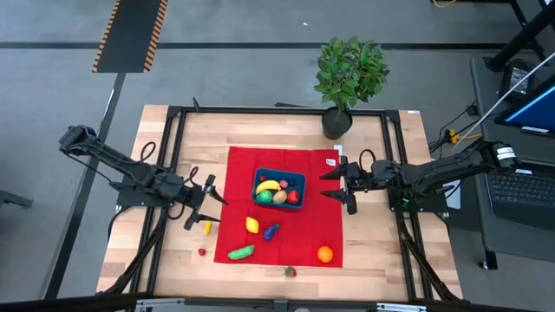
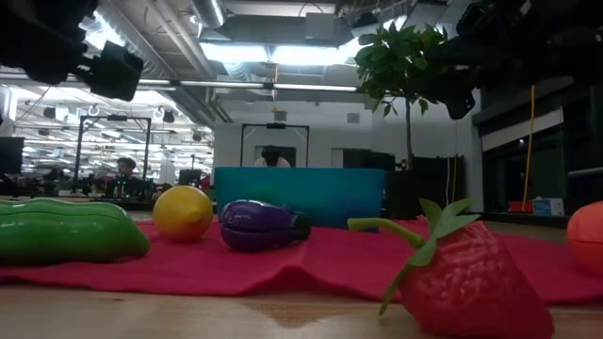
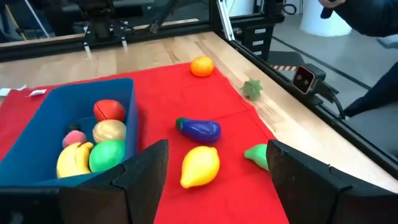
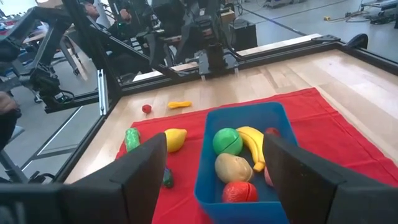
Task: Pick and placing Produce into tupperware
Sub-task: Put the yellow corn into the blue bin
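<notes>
Both end effectors, left (image 1: 206,204) and right (image 1: 338,185), hover spread and empty flanking the blue tupperware (image 1: 279,191), already part-filled mid-cloth, while lemon (image 1: 251,225) and eggplant (image 1: 271,230) await picking nearby.

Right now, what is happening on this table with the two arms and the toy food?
A two-armed robot is sorting toy produce into the blue tupperware on the red cloth. A banana and six other pieces already lie inside. The lemon, eggplant, cucumber, orange and strawberry still wait outside. The left gripper and right gripper hover open on either side, holding nothing.
</notes>
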### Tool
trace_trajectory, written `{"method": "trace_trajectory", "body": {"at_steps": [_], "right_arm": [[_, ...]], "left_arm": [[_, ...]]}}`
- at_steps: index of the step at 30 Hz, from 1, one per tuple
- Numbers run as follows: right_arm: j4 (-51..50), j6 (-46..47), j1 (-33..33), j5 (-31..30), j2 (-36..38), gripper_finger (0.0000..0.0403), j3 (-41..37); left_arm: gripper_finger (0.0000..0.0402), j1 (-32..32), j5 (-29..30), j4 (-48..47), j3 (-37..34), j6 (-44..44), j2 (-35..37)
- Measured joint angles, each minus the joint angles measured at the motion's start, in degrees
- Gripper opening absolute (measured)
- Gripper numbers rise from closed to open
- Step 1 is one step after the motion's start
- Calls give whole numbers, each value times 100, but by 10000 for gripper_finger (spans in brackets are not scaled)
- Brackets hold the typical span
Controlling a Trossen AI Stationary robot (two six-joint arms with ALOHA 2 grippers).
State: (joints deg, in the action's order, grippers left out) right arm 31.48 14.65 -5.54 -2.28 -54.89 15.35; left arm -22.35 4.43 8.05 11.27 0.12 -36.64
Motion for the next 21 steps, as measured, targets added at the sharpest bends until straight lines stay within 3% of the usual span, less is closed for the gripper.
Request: {"method": "trace_trajectory", "body": {"at_steps": [10, 21], "right_arm": [[37, -146, -2, -4, -2, 267, 0], [29, -146, -2, -4, -2, 267, 0]], "left_arm": [[263, -10, 17, 14, -407, -144, 525], [263, -8, 17, 18, -422, -295, 564]]}}
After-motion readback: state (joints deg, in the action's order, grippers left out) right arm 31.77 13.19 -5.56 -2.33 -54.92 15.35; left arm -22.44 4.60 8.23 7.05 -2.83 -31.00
